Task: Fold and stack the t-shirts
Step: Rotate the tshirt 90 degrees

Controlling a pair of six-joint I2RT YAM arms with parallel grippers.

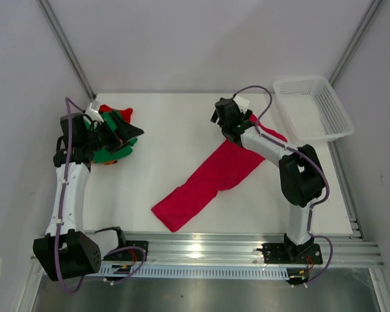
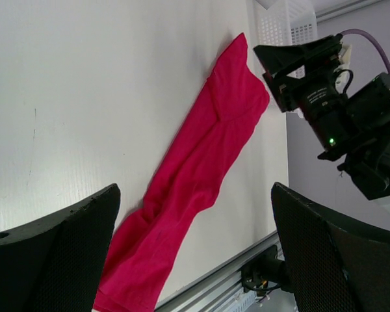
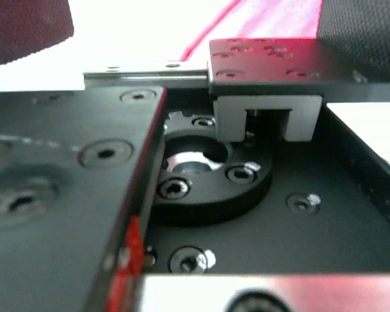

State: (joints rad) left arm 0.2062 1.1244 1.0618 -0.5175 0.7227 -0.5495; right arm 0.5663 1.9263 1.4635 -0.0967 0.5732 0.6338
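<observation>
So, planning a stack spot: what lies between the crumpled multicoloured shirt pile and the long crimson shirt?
Only bare white tabletop, per the top view.

one t-shirt (image 1: 211, 179) lies stretched diagonally in the middle — shirt pile (image 1: 106, 155) far left, basket (image 1: 299, 78) far right.

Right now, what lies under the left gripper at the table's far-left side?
A bunched heap of t-shirts: green, red and a little orange cloth show around the open left gripper. It covers the heap's middle, so the number of shirts cannot be told.
</observation>
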